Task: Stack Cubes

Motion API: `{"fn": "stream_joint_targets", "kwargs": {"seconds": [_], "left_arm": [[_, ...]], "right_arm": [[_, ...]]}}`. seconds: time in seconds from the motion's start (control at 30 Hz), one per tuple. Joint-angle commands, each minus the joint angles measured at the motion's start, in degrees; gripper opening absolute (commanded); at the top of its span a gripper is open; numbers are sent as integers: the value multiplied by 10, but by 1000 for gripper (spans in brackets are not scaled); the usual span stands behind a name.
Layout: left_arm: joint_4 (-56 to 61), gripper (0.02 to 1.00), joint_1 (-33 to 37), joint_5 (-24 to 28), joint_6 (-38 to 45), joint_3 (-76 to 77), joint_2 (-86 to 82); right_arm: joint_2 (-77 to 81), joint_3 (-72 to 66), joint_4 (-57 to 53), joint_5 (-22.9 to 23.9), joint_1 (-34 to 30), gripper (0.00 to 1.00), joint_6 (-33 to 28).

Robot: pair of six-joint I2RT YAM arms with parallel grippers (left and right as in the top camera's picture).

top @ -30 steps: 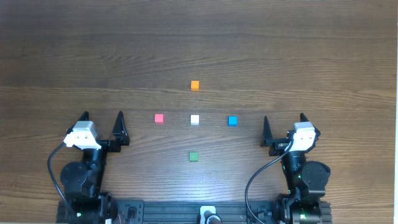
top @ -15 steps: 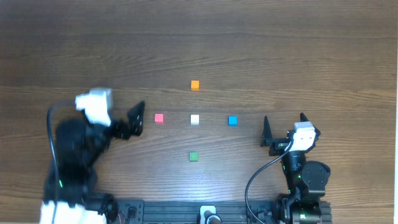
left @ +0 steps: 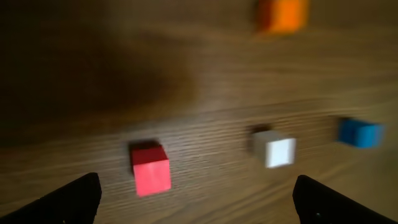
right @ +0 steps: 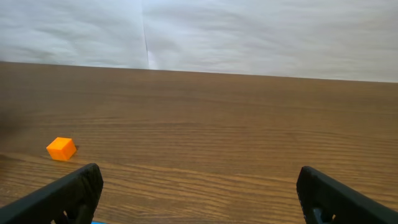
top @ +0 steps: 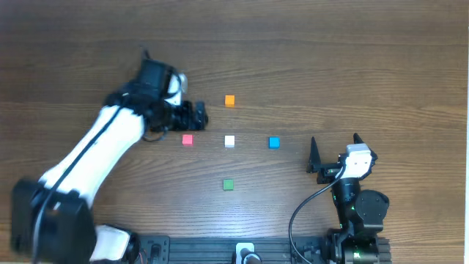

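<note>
Left pincer (left: 196,184) hangs above the worktop with its fingers wide apart and nothing held. The small pink-red cube (left: 150,169) sits between the two fingers but off-centre, closer to one fingertip than the other. The top view puts the left pincer (top: 195,115) just up-picture of that cube (top: 187,139).

Likely step: lining up to pick the pink-red cube.
- Slide sideways until the cube is centred in the gap.
- Square the fingers to two of its flat faces.
- Drop straight down so the tips straddle it, not land on it.
- Close gently, since a light cube this small will probably skid or twist if one finger hits first.
- Lift vertically.

The small white cube (left: 274,148) is the nearest neighbour and also lies within the finger span, so keep the far finger from clipping it on the descent. It looks like a sensible base for the stack. Further out in the same row is the small blue cube (left: 359,132). The small orange cube (left: 283,14) lies beyond the row, and the small green cube (top: 228,185) is on the near side of it. All five cubes are apart on the dark wood-grain worktop (top: 366,59), with none stacked yet.

Right pincer (top: 334,139) sits near its base with the fingers apart, holding nothing, well clear of the blue cube.
</note>
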Motion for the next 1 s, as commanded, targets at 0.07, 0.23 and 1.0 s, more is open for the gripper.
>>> {"fn": "stream_joint_targets", "kwargs": {"seconds": [0.07,0.23,1.0], "left_arm": [[9,998,-33,-47,-58,5,67],[7,998,-38,-68,-72,5,95],[-25,833,-53,-131,-74,2,114]], "right_arm": [[-6,-4,1,-9,0,991,0],[-6,-4,1,-9,0,993,0],[-6,-4,1,-9,0,991,0]]}}
